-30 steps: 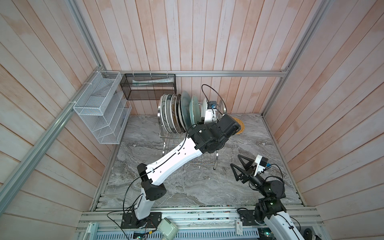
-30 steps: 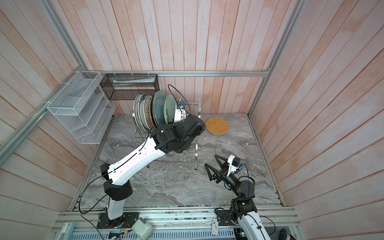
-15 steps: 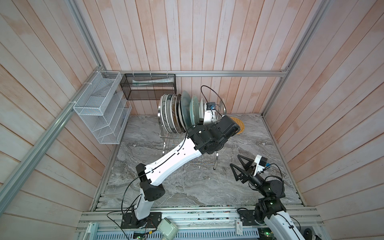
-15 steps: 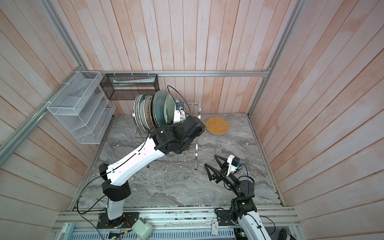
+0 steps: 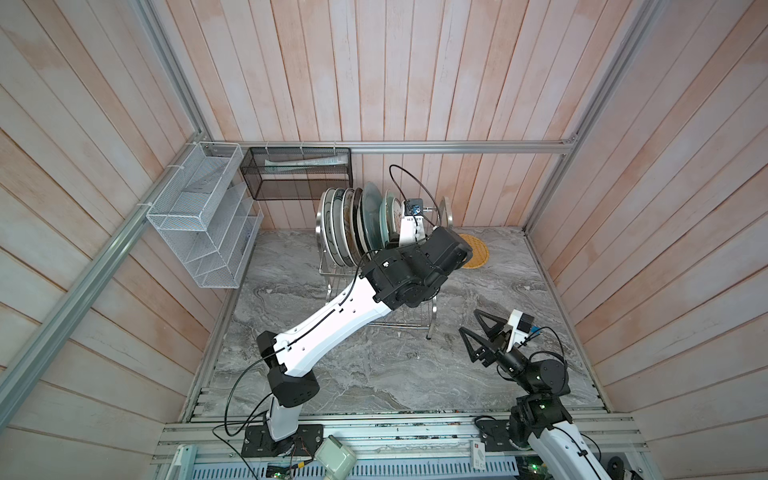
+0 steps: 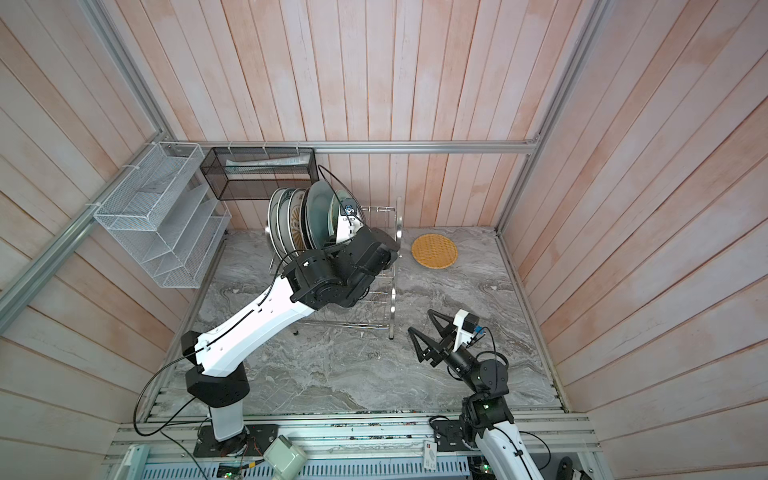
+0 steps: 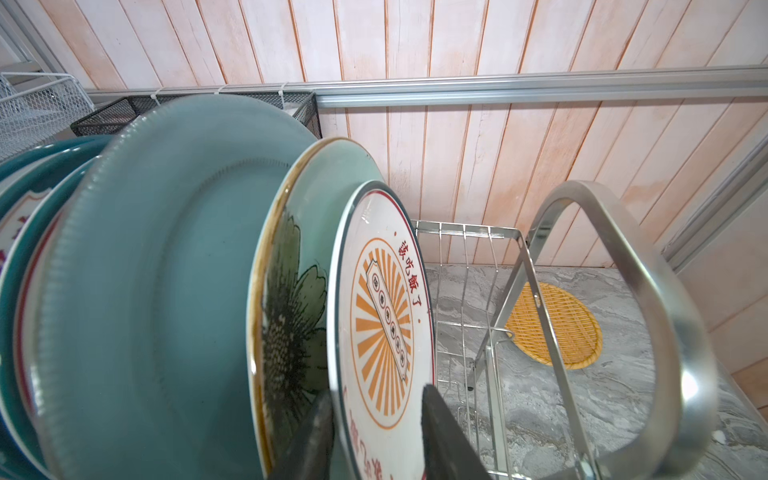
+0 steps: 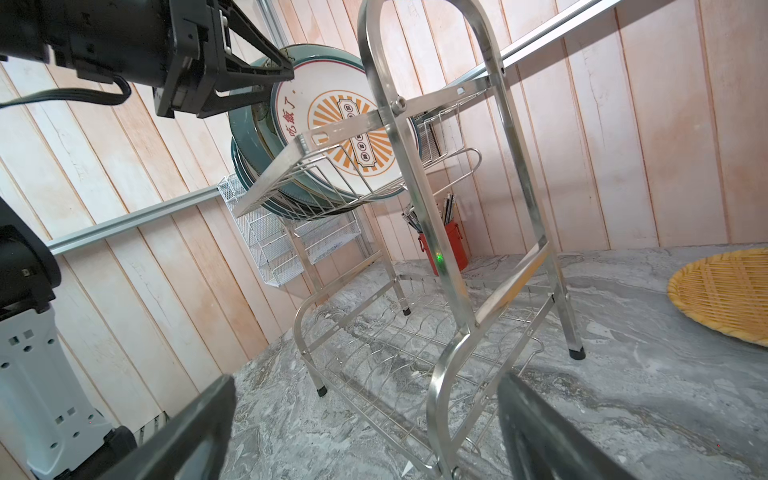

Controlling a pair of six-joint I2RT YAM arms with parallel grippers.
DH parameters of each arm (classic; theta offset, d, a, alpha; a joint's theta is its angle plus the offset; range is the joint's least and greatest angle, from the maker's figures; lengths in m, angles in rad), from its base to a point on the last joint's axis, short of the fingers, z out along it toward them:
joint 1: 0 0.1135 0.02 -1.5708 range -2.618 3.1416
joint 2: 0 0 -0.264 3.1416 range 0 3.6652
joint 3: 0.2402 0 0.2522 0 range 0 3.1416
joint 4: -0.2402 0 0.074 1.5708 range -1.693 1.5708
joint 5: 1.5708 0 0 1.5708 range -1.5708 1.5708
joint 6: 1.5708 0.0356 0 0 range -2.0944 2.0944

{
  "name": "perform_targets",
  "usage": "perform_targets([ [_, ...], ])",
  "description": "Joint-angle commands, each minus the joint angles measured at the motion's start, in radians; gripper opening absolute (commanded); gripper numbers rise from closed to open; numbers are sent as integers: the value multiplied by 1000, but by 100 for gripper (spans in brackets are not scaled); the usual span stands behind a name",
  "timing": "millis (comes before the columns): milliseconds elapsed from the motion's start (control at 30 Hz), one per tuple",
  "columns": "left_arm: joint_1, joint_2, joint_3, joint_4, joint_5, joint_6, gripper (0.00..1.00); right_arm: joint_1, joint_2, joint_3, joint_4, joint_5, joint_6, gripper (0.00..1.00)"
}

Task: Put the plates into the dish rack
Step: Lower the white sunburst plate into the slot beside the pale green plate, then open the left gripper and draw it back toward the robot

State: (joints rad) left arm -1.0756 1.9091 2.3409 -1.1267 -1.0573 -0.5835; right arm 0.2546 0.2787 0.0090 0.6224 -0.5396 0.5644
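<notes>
Several plates (image 5: 349,224) (image 6: 291,224) stand on edge in the upper tier of the steel dish rack (image 5: 446,208) (image 6: 399,224) (image 7: 623,232) (image 8: 415,166). Last in the row is the white sunburst plate (image 7: 386,316) (image 8: 353,124), beside a pale green floral plate (image 7: 291,291) and a grey-blue one (image 7: 166,270). My left gripper (image 7: 376,395) (image 8: 276,83) straddles the sunburst plate's rim, its jaws parted wider than the rim. An orange lattice plate (image 5: 473,251) (image 6: 434,251) (image 7: 552,324) lies flat on the counter right of the rack. My right gripper (image 5: 469,321) (image 6: 420,321) (image 8: 365,378) hangs wide open and empty, low in front of the rack.
A white mesh organiser (image 5: 203,216) and a black mesh basket (image 5: 299,174) hang on the walls at the back left. A red utensil holder (image 8: 444,253) stands behind the rack. The rack's lower tier (image 8: 415,374) holds nothing.
The left gripper's jaws have spread apart around the sunburst plate's rim, and the left arm has shifted only slightly. The right arm has not moved.
</notes>
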Motion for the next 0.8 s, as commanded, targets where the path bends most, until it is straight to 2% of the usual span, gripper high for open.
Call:
perform_targets([
  [0,-4,-42,10,42,30,49,38,9,0,-35,32,11,-20,98],
  [333,-5,-93,47,117,111,143,42,12,0,-33,25,18,-29,98],
  [467,-4,-147,12,151,175,163,43,14,-1,-27,19,15,-34,98],
  [633,-4,-268,-81,197,326,179,50,14,-22,-34,20,36,-20,98],
  [767,-4,-458,-291,250,438,198,64,14,-29,-11,-15,77,-12,98],
])
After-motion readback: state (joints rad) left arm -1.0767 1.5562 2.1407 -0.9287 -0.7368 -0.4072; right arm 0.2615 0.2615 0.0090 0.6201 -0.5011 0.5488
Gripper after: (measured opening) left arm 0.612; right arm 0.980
